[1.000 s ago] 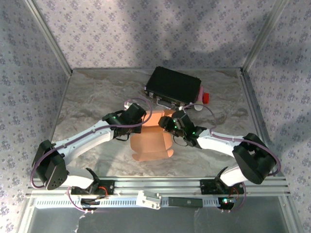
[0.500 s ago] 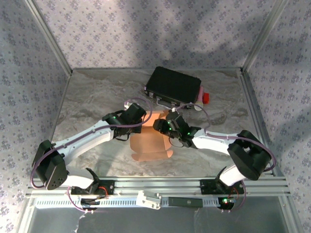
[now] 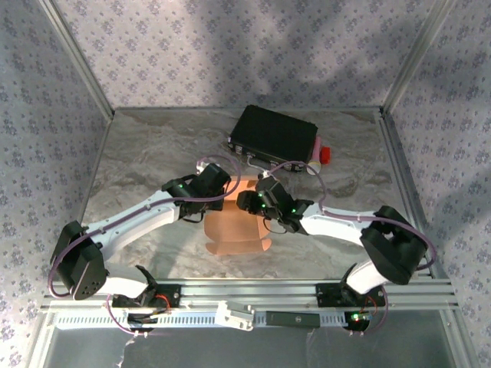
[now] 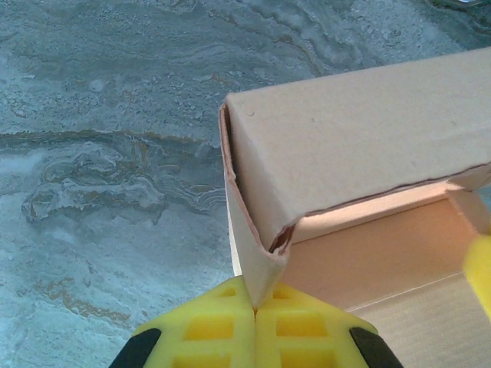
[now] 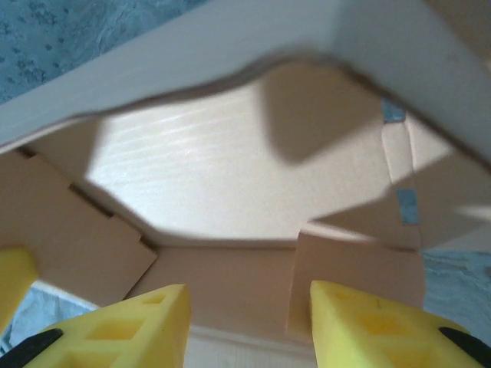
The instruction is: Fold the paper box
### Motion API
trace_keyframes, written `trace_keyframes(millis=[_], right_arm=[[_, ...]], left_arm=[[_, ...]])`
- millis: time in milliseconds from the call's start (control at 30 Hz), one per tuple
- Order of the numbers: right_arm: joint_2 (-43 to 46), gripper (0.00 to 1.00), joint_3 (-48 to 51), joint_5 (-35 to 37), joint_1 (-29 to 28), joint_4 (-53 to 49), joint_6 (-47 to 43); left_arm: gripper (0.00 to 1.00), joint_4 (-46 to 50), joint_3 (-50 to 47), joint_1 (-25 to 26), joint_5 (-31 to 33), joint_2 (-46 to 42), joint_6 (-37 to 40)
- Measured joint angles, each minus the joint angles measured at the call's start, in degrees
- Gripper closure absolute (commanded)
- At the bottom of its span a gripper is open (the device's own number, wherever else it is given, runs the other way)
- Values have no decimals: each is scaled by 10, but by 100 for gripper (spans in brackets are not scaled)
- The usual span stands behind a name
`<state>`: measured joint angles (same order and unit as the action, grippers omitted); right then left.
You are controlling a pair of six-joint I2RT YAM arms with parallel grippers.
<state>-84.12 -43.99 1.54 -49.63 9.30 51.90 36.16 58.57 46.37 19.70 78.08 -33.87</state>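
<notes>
The paper box (image 3: 234, 230) is salmon-pink cardboard, partly folded, lying mid-table between the two arms. My left gripper (image 4: 254, 307) is shut on the pointed corner of the paper box's (image 4: 360, 138) upright wall, which folds over toward the inside. My left gripper (image 3: 222, 196) sits at the box's far left edge. My right gripper (image 3: 247, 202) hovers over the box's far side, close to the left one. In the right wrist view my right gripper (image 5: 249, 310) stands open above the paper box's (image 5: 215, 176) inner panel, a small flap (image 5: 357, 264) just ahead of its right finger.
A black hard case (image 3: 275, 136) with metal latches lies at the back of the table, with a red-capped item (image 3: 324, 155) at its right end. Patterned walls and metal frame rails enclose the marbled table (image 3: 146, 153).
My right gripper has moved left, over the box and closer to the left gripper. The box's right side has drawn in slightly. The left gripper has kept its hold.
</notes>
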Motion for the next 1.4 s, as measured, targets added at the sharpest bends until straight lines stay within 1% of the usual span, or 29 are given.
trace_keyframes(millis=[67, 133, 200, 300, 367, 433, 533, 600, 700, 833, 967, 1133, 1400], right_arm=[[38, 54, 0, 1, 0, -20, -25], [92, 54, 9, -14, 21, -22, -54], [148, 58, 31, -54, 72, -10, -74], [213, 60, 71, -123, 186, 1, -96], [226, 62, 86, -172, 246, 1, -106], [217, 63, 93, -237, 295, 2, -119], [177, 64, 93, -320, 331, 5, -139], [150, 64, 93, -368, 342, 11, -149], [128, 62, 92, -431, 348, 27, -158], [127, 62, 66, -486, 351, 23, -188], [118, 62, 35, -532, 367, 25, -210], [99, 63, 26, -561, 371, 20, -235], [91, 63, 13, -568, 338, -6, -268]], left_arm=[[100, -9, -11, -9, -3, 0, 9], [100, -24, -26, -26, -15, 0, 24], [100, -39, -41, -46, -34, 0, 41], [100, -65, -66, -84, -80, -3, 76], [100, -80, -81, -115, -124, -15, 99], [100, -92, -90, -151, -178, -31, 123], [100, -107, -90, -193, -254, -47, 154], [100, -110, -85, -212, -307, -49, 172], [100, -106, -68, -229, -365, -40, 191], [100, -105, -35, -231, -415, -11, 209], [100, -103, -32, -231, -438, -6, 215], [100, -102, -31, -231, -450, -6, 219], [100, -92, -30, -231, -450, -1, 219]])
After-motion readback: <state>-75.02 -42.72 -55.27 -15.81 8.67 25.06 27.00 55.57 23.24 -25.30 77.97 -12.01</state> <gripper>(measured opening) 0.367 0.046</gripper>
